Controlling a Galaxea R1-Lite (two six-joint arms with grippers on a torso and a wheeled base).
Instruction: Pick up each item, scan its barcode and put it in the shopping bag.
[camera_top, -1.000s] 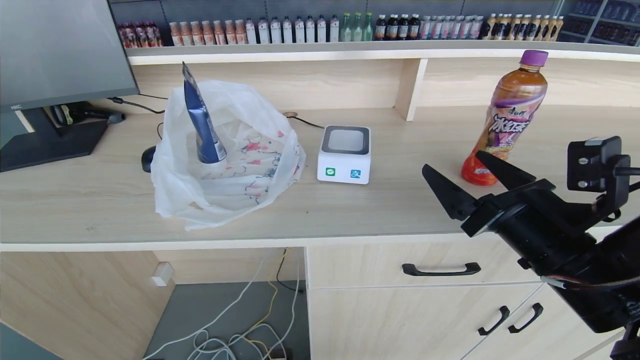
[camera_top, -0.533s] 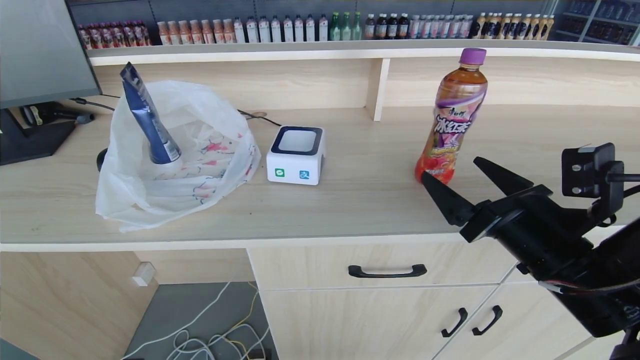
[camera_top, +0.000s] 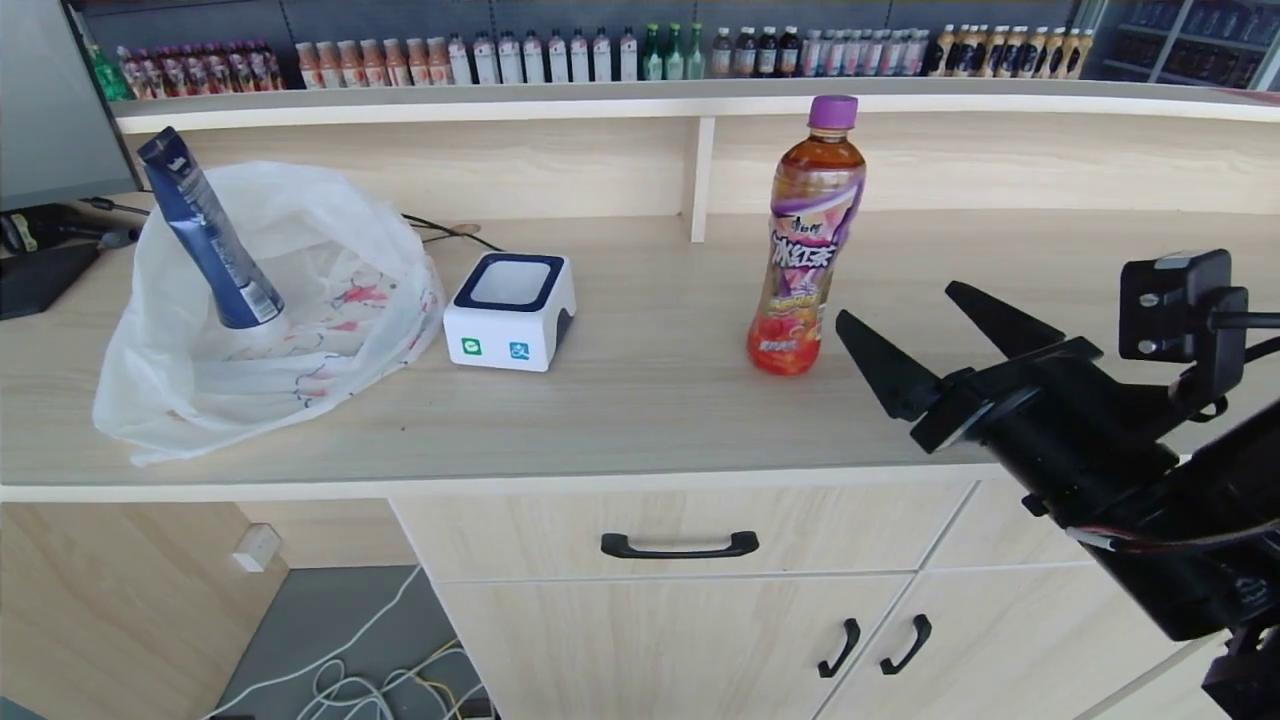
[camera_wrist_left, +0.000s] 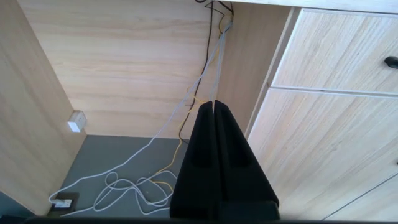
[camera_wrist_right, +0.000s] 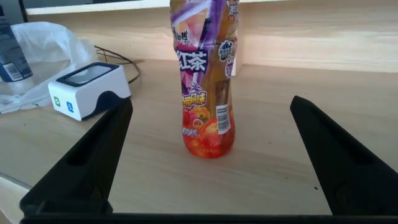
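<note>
Blue pouch (camera_top: 210, 240) upright inside shopping bag (camera_top: 180, 400)

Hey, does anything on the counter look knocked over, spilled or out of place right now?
Nothing stands out. The purple-capped tea bottle stands upright on the wooden counter, the white cube scanner sits level, and the dark blue packet merely leans in the slumped white plastic bag. No spills.

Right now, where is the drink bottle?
In the head view the bottle stands upright on the counter, right of centre. The white scanner is to its left and the open right gripper is close on its right.
</note>
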